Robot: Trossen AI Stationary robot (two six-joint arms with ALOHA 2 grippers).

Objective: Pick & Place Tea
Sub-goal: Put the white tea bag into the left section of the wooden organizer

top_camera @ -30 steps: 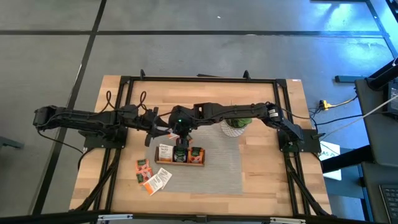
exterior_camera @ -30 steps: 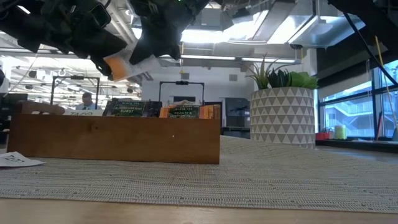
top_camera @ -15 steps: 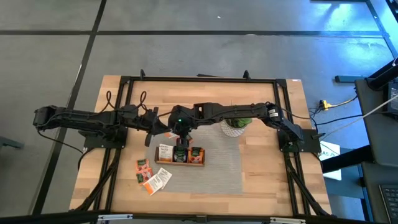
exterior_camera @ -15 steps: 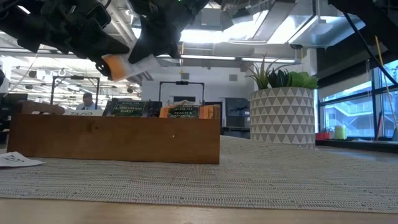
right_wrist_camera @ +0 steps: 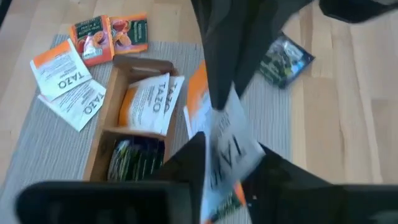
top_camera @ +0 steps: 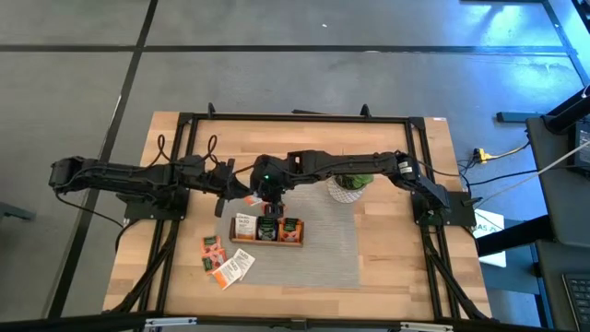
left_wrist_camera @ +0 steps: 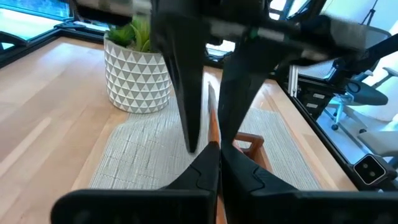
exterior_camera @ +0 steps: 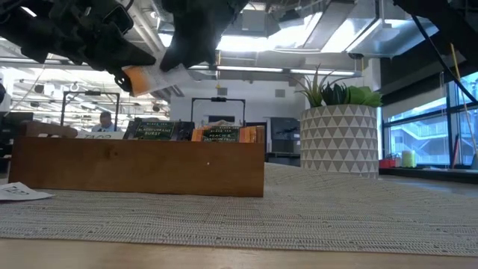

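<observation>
I have both arms meeting in mid-air above the wooden tray (top_camera: 265, 231), handing a white-and-orange tea sachet (exterior_camera: 153, 78) from one to the other. My left gripper (left_wrist_camera: 216, 146) has its jaws pressed together on the sachet's orange edge. The right gripper (right_wrist_camera: 233, 168) has the same sachet between its jaws, but I cannot tell whether they are gripping it or have let go.

The sachet hangs edge-up, its flat faces roughly vertical, above and just behind the tray, nearer the tray's left end. The left arm is nearer to that end, where a white sachet already lies in the compartment (right_wrist_camera: 149, 102), so I judge it the better arm to lower it.

More sachets (top_camera: 224, 258) lie on the bench in front of the tray, and the potted plant (exterior_camera: 340, 131) stands well off to the right.
</observation>
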